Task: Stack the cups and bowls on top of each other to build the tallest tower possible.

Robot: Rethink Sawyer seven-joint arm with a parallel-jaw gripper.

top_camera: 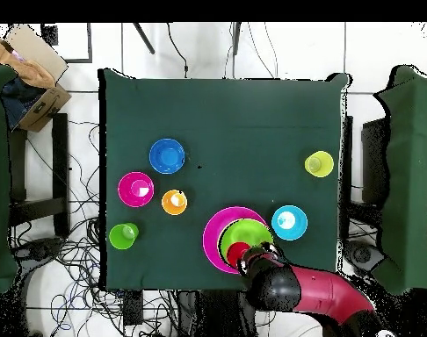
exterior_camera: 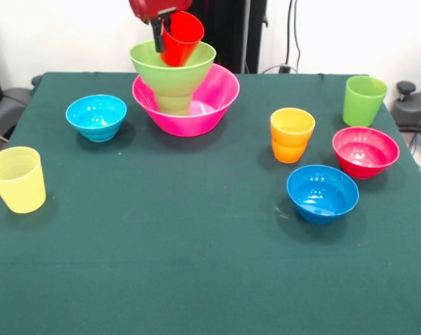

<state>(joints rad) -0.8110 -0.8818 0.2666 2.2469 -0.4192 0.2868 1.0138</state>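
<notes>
The tower stands at the table's far middle in the front view. A large pink bowl point(exterior_camera: 217, 98) point(top_camera: 212, 239) holds a small green cup point(exterior_camera: 174, 103), and a lime green bowl point(exterior_camera: 153, 64) point(top_camera: 245, 233) sits on that cup. My gripper point(exterior_camera: 161, 31) point(top_camera: 252, 260) comes down over it, shut on the rim of a red cup point(exterior_camera: 182, 38) point(top_camera: 237, 254). The red cup hangs tilted, its base inside the lime bowl. Whether the base touches the bowl is not clear.
Loose on the green cloth: a light blue bowl point(exterior_camera: 96, 116) point(top_camera: 289, 222), pale yellow cup point(exterior_camera: 17, 179) point(top_camera: 319, 163), orange cup point(exterior_camera: 292, 135) point(top_camera: 174, 202), taller lime cup point(exterior_camera: 364, 100) point(top_camera: 123, 235), magenta bowl point(exterior_camera: 365, 151) point(top_camera: 136, 189), darker blue bowl point(exterior_camera: 322, 193) point(top_camera: 167, 156).
</notes>
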